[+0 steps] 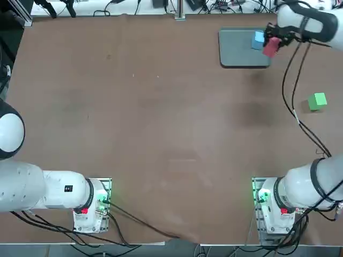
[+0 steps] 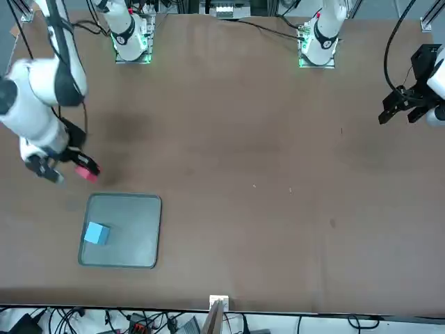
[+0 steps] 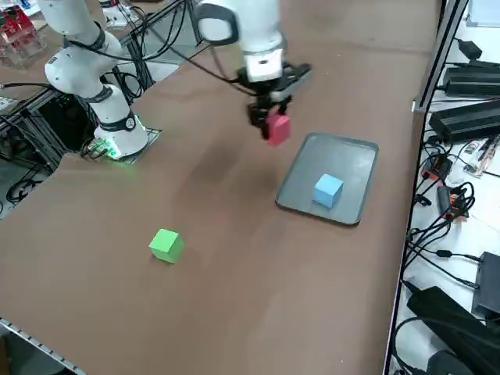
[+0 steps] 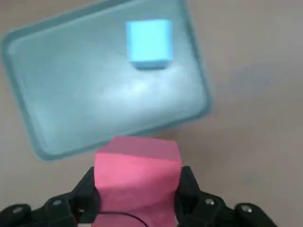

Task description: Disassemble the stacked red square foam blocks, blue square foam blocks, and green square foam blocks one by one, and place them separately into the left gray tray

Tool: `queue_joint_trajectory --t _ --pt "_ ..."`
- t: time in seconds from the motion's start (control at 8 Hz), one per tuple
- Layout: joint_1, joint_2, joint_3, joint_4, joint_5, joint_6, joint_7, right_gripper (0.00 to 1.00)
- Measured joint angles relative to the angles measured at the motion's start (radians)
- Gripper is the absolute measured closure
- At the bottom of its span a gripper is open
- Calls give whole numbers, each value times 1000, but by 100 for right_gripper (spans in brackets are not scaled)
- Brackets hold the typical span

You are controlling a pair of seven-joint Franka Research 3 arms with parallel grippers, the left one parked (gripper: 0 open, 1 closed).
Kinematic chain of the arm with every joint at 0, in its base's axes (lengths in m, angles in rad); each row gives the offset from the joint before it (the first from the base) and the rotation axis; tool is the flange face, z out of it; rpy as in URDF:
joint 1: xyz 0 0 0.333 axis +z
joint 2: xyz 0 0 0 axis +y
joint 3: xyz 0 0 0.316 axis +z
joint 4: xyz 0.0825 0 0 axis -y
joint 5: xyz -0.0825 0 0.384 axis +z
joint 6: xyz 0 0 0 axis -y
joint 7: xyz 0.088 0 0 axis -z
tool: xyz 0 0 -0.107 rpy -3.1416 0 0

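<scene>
free: gray tray (image 1: 236, 48), left part | obstacles: blue block (image 1: 258, 40), tray's right part; right tool (image 4: 137, 187) with red block (image 4: 139, 163) near tray

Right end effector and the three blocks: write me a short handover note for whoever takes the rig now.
Right end effector: shut on the red block, holding it raised beside the gray tray, not over it.
Blue block: inside the tray.
Green block: on the table, apart from the tray.
Done: stack apart, blue placed.
Left: set red down in the tray separate from blue, then pick up green and place it there too.
</scene>
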Motion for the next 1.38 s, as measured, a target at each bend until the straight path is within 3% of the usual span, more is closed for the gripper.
queue_joint_trajectory --t 0.25,0.62,0.88,1.12,1.38 --pt "51 174 -2 192 -1 -35 -4 24" --pt "54 442 -10 408 -33 -28 -21 24" --pt "57 499 -11 448 -54 -3 -20 24" --pt "66 501 -12 459 -55 5 -16 22" --pt "70 501 -13 462 -84 24 -16 0"
